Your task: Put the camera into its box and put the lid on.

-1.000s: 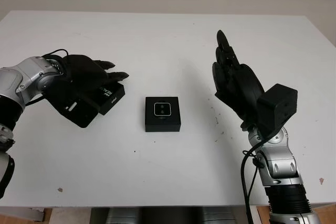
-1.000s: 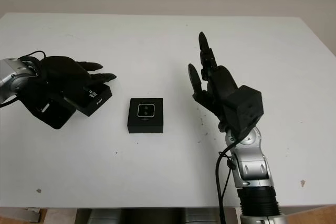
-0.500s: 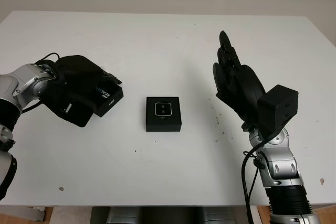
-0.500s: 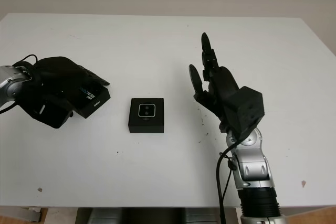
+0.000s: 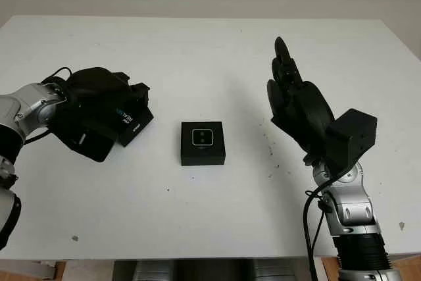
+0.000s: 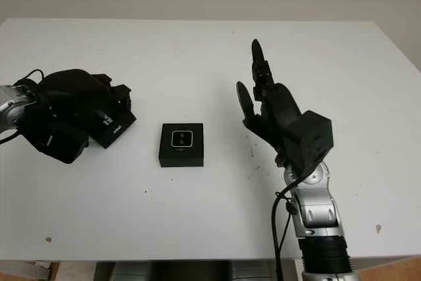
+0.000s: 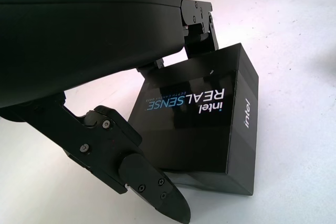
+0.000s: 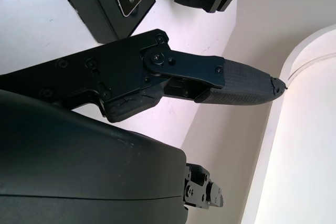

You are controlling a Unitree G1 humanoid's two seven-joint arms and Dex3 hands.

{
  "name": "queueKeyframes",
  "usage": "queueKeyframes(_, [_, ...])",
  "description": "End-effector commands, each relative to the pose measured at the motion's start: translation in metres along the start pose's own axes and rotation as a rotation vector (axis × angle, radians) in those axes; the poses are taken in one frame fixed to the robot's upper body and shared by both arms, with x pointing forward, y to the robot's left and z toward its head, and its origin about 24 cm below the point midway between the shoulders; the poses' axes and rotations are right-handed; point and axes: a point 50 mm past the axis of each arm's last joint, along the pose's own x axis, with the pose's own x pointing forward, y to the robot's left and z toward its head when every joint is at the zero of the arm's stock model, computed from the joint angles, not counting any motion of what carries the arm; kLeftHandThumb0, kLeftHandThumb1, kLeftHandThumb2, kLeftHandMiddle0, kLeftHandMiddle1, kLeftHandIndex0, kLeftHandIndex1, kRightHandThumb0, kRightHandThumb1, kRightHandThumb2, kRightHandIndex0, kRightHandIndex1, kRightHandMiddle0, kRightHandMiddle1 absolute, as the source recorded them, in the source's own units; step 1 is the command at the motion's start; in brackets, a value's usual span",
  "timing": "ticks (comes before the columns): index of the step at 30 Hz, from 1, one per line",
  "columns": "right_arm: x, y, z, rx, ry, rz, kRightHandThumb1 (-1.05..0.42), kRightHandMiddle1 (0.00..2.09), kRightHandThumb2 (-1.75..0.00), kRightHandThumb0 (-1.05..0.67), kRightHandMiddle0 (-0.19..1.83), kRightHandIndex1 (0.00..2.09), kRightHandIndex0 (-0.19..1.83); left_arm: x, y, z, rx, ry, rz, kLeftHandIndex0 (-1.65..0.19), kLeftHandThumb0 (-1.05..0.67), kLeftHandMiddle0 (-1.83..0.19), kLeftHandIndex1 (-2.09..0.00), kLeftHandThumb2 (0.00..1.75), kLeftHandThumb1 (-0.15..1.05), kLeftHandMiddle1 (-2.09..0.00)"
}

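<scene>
1. Left eye view puts the white table [image 5: 197,51] under both arms, with the open box [image 5: 202,143] near its middle; the camera [image 5: 202,137] sits inside it, its two lenses facing up.
2. Left of the box, well apart from it, lies the black lid [image 5: 133,120], printed "intel REALSENSE" on its top.
3. The left hand [image 5: 99,106] is at the lid on the table's left side. In the left wrist view its fingers [image 7: 147,182] curl around the lid [image 7: 205,124], one finger along the near edge and another at the far edge, and the hand is still closing on it.
4. The lid sits slightly askew to the box, and it is still on the table.
5. The right hand [image 5: 293,100] is raised to the right of the box, palm turned toward it, holding nothing and released.
6. A black cable [image 5: 309,222] runs down beside the right forearm.
</scene>
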Motion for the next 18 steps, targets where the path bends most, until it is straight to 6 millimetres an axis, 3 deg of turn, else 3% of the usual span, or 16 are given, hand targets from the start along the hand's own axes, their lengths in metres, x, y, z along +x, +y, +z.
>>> queueKeyframes(1, [-0.002, -0.001, 0.0, 0.0, -0.005, -0.004, -1.05, 0.0, -0.61, -0.82, -0.19, 0.0, -0.19, -0.001, 0.005, -0.001, -0.02, 0.011, 0.014, 0.02, -0.33, -0.25, -2.09, 0.3, 1.05, -2.09])
queueKeyframes(5, [-0.003, -0.001, -0.002, 0.002, 0.005, -0.012, -1.05, 0.0, -0.6, -0.82, -0.19, 0.0, -0.19, 0.001, 0.018, 0.002, -0.061, 0.027, 0.027, -0.03, -0.28, -0.36, -2.09, 0.29, 1.05, -2.09])
queueKeyframes(10, [-0.003, 0.001, -0.004, -0.005, 0.029, -0.009, -1.05, 0.0, -0.6, -0.84, -0.19, 0.0, -0.19, 0.002, 0.033, 0.011, -0.135, 0.056, 0.036, 0.04, -0.28, -0.24, -2.05, 0.29, 1.05, -2.09])
queueKeyframes(18, [-0.003, 0.006, -0.004, 0.008, 0.043, 0.0, -1.05, 0.0, -0.6, -0.86, -0.19, 0.0, -0.19, 0.001, 0.05, 0.024, -0.349, 0.125, 0.023, -0.11, -0.28, -0.27, -2.09, 0.29, 1.05, -2.09])
